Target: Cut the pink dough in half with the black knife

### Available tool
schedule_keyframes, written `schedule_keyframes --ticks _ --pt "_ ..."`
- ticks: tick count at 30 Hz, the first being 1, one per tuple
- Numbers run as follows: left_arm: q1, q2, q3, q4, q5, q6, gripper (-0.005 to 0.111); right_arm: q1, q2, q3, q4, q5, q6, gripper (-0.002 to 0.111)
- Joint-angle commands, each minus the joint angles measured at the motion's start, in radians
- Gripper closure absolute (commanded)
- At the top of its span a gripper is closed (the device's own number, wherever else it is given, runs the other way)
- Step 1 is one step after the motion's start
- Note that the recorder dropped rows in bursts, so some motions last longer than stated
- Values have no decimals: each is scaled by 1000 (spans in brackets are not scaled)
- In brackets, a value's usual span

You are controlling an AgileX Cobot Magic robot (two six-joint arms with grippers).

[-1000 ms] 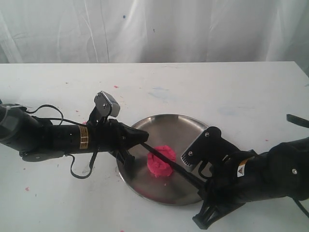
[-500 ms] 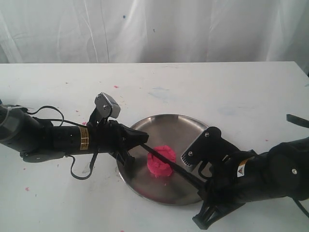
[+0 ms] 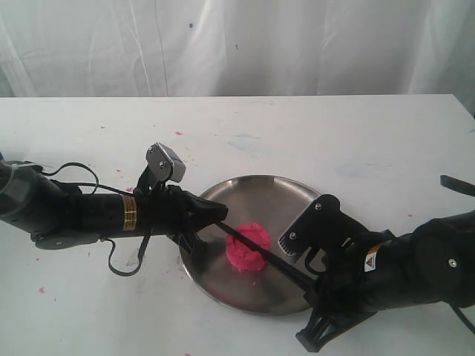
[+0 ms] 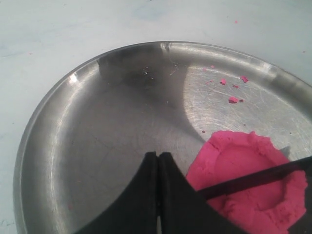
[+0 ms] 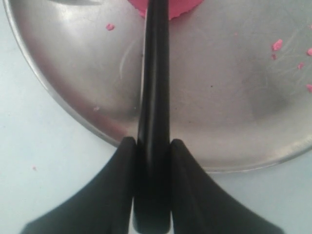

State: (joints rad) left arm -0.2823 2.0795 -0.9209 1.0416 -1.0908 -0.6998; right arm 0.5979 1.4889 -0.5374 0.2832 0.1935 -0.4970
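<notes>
**Knife laid across the pink dough on the steel plate**

On the left of the white table (image 3: 312, 133), the left arm lies low and reaches rightward over the far-left rim of the round steel plate (image 3: 286, 191). The left gripper (image 3: 221, 213) has its two black fingers (image 4: 146, 195) pressed together with only a thin seam between them, and nothing is caught there. Its tip sits just beside the left edge of the pink dough (image 3: 248, 247), above the plate floor; whether it touches the dough or the blade cannot be told.

The pink dough is a single round lump, lying a little left of the plate's middle. Its top is dished, with a raised rim around a shallow hollow. The black knife (image 3: 267, 254) runs across the top of it on a slant, its point toward the far left by the left gripper's tip, its handle toward the near right. In the left wrist view the blade crosses the dough's hollow as a thin dark bar.

A few tiny pink crumbs (image 4: 233, 99) are scattered on the plate's floor beyond the dough.

On the right, the right gripper (image 5: 152, 146) pinches the knife's black handle between its fingers, at the near-right rim of the plate. The right arm stretches away to the near right.
</notes>
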Motion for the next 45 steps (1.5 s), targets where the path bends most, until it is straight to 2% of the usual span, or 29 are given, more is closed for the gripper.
schedule_keyframes --ticks 1,45 --pt "1 4 0 23 38 0 107 0 2 4 3 0 24 108" --pt "1 4 0 52 105 -2 107 0 2 4 3 -14 24 108"
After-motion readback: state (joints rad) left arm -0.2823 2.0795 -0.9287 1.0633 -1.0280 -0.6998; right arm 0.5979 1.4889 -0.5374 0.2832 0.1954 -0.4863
